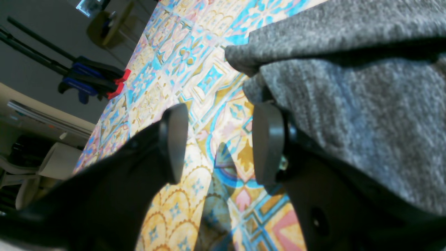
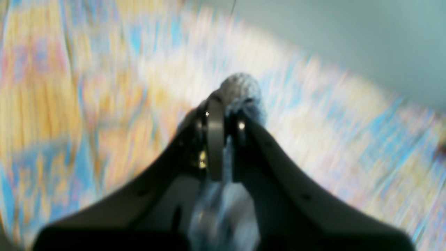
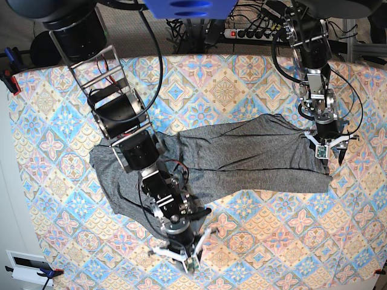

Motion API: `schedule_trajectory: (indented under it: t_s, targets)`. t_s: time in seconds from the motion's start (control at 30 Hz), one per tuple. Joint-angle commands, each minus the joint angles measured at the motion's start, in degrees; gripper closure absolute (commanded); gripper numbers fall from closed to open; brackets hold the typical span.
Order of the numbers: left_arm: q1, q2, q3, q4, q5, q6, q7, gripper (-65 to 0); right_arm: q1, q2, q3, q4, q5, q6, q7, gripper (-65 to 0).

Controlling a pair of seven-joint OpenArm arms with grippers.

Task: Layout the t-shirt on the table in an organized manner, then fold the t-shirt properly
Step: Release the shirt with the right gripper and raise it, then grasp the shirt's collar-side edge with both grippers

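Spread the t-shirt (image 3: 242,157), lying crumpled across the middle of the table (image 3: 60,90), flat before any fold. Keep the right gripper (image 2: 226,118) clenched on grey knit while drawing outward. Bring the left gripper (image 1: 219,143), gaping and empty just beside the hem, onto that edge.

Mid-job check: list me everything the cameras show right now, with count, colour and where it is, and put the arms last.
t-shirt: one, heather dark grey, spread across the middle of the table, partly crumpled.
table: one, covered in a blue, pink and cream diamond-tile cloth, fills the base view.
clamps: blue and black with red tips, at the table edge in the left wrist view; exact count unclear.
power strip: one, white, behind the far table edge.
left gripper: one, black, open, empty, at the shirt's edge on the base view's right.
right gripper: one, black, shut on a fold of the t-shirt, near the front edge.
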Motion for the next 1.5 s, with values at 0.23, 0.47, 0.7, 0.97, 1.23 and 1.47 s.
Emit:
schedule_trajectory:
  t_s: [0.23, 0.47, 0.7, 0.97, 1.23, 1.47]
  targets:
    - [2.67, 1.94, -0.19, -0.29, 1.72, -0.38, 2.97, -29.7, 2.12, -0.57, -0.4, 6.37, -0.2, -0.13, 18.15, -20.4]
    - [4.52, 2.64, -0.19, -0.2, 1.72, -0.38, 2.97, -29.7, -1.57, -0.57, -0.49, 6.45, -0.28, -0.05, 17.97, -37.2]
    - [4.61, 2.73, -0.1, -0.2, 1.72, -0.38, 2.97, -29.7, -14.23, 6.8, 5.05, 19.03, -0.2, -0.05, 9.18, -35.3]
    - [4.25, 2.47, -0.28, 0.5, -5.67, -0.56, 2.97, -29.7, -37.79, 14.01, 23.16, 58.85, -0.11, 1.27, -13.24, -20.3]
    - [8.12, -0.96, -0.28, 15.62, -37.41, -0.82, 17.74, -30.0, -52.82, 14.01, 33.89, 69.4, -0.2, 5.67, -15.26, -14.3]
    - [17.09, -1.05, -0.1, 41.56, -52.7, -0.82, 36.03, -30.1, -61.61, 15.15, 35.12, 78.98, -0.2, 5.67, -15.35, -14.2]
